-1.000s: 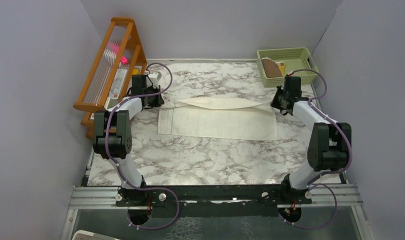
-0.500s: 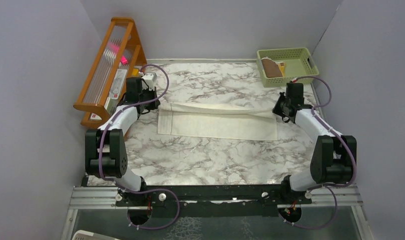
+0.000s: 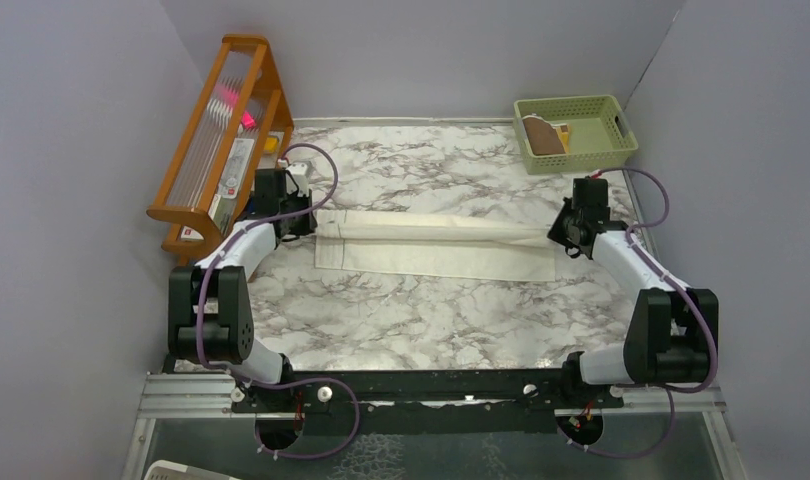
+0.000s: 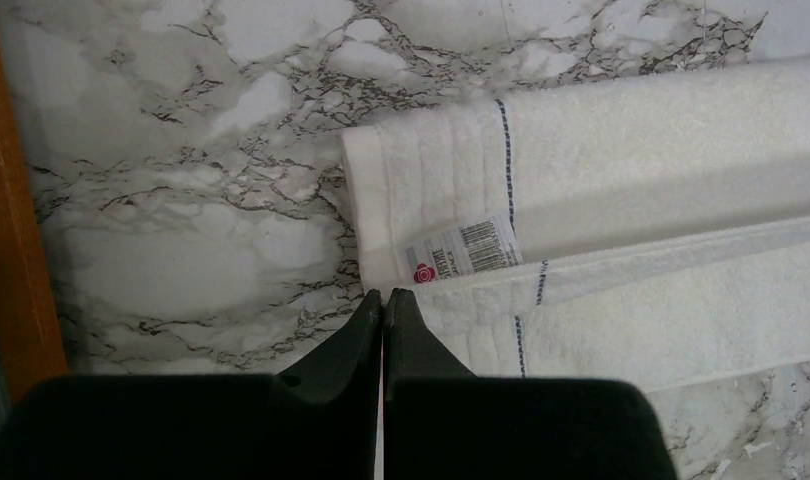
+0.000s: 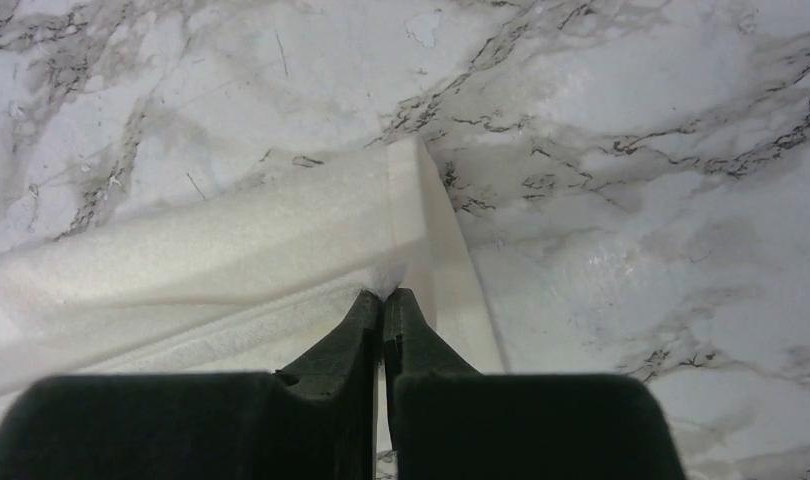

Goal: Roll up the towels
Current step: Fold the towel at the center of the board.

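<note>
The cream towel (image 3: 436,245) lies flat across the middle of the marble table, its far edge folded over into a long band. Its printed label (image 4: 466,250) shows at the left end. My left gripper (image 3: 301,218) is shut at the towel's left end, its tips (image 4: 384,295) pinching the edge of the folded layer (image 4: 661,200). At the right end my right gripper (image 3: 565,231) is shut, a tuft of the towel (image 5: 231,250) caught between its tips (image 5: 383,296). The brown towel (image 3: 544,135) sits in the green basket.
The green basket (image 3: 571,101) stands at the back right corner. A wooden rack (image 3: 221,130) leans along the left wall, close behind my left arm. Grey walls close in both sides.
Both grippers have moved toward the near edge, drawing the towel's far edge over itself. The raised loose fold has flattened into a tighter band.
</note>
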